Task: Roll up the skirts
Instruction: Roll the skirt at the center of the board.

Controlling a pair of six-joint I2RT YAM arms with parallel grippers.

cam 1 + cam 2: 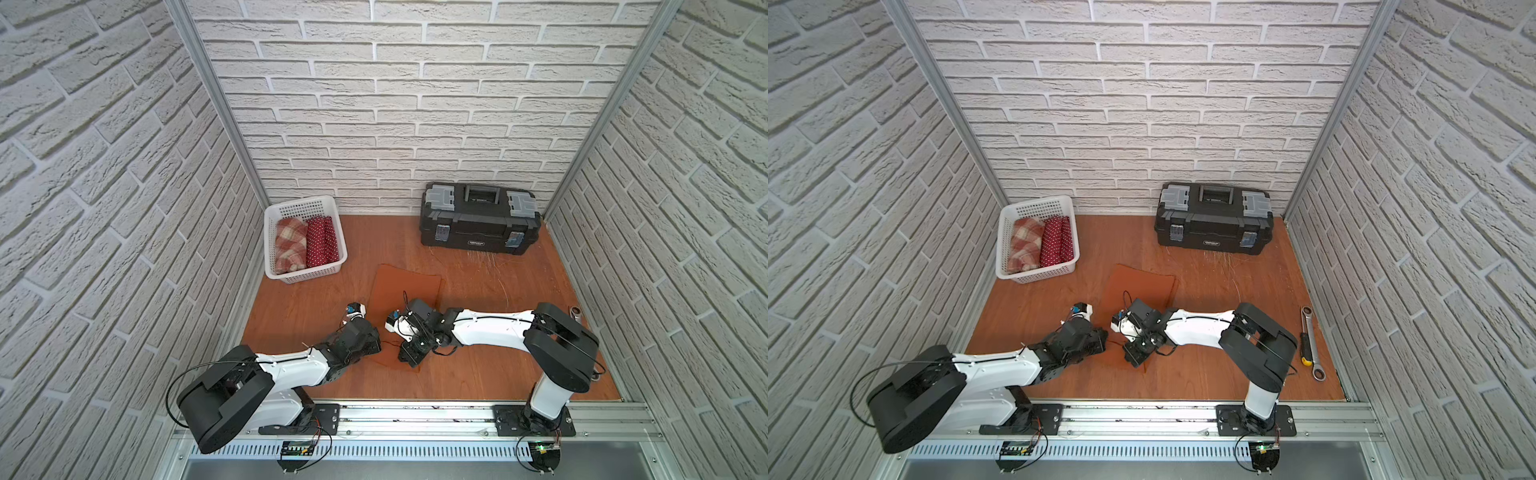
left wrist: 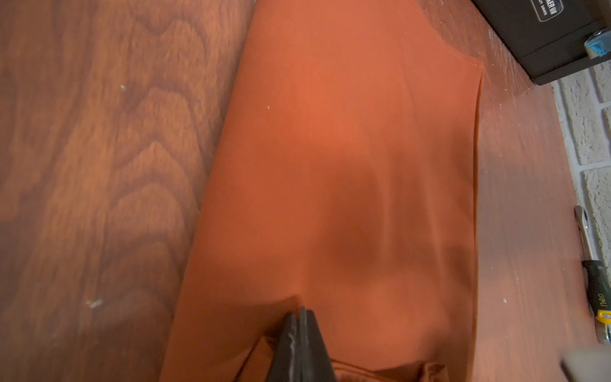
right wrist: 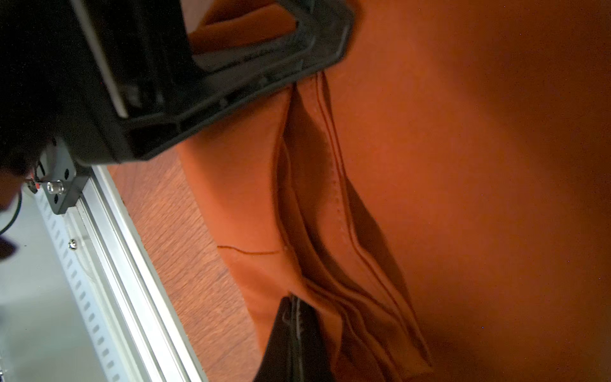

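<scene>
The plain rust-orange skirt (image 1: 405,286) (image 1: 1140,286) lies flat on the wooden table, its near hem lifted and folded over itself (image 3: 317,205). My left gripper (image 2: 299,312) (image 1: 377,344) is shut on the hem at the skirt's near left edge. My right gripper (image 3: 294,301) (image 1: 411,358) is shut on the same hem, a little to the right. The two grippers sit close together. The plaid skirt (image 1: 289,245) and the polka-dot skirt (image 1: 321,243) lie rolled side by side in the white basket (image 1: 308,274).
A black toolbox (image 1: 480,220) stands at the back right against the wall. A ratchet wrench (image 1: 1313,345) and a screwdriver (image 1: 1305,351) lie along the right edge of the table. The aluminium rail (image 1: 407,415) runs along the front.
</scene>
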